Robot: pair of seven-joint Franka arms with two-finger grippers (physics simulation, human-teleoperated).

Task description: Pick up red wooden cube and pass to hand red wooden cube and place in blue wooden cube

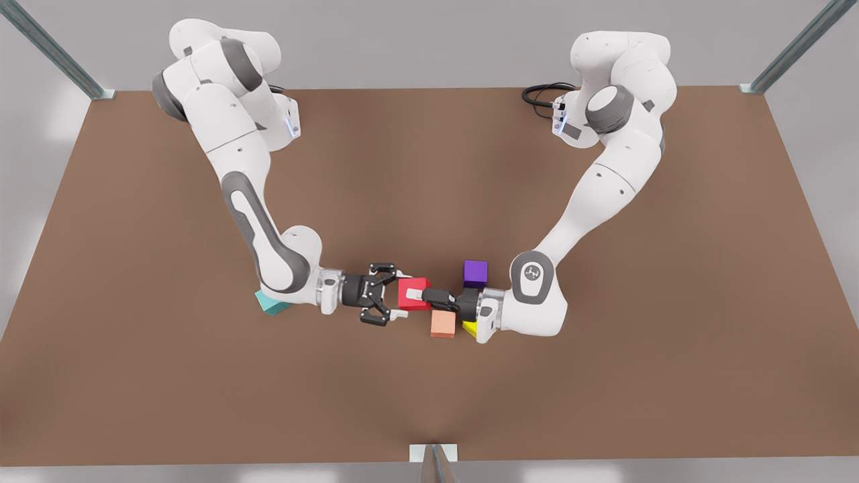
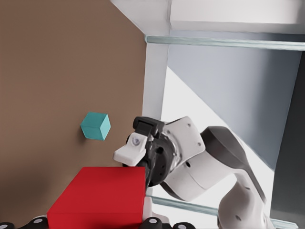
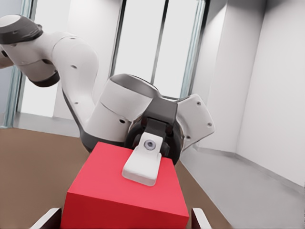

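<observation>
Brown bench [image 1: 604, 402] below, the red cube [image 1: 413, 293] hangs pinched in the left claw [image 1: 421, 295]. The right claw [image 1: 402, 294] is spread around it. Handover looks unfinished; the teal cube [image 1: 272, 305] waits beyond the right claw.

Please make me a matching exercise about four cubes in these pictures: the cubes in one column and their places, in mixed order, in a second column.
Cubes:
1. red wooden cube
2. blue wooden cube, teal in look
3. purple cube
4. salmon cube

Places:
A. on the table, beside the yellow cube
B. partly hidden under the arm at the front view's left
C. held by the left gripper, between the open fingers of the right gripper
D. on the table, above the left gripper's wrist in the front view

Pairs: 1-C, 2-B, 3-D, 4-A
</observation>
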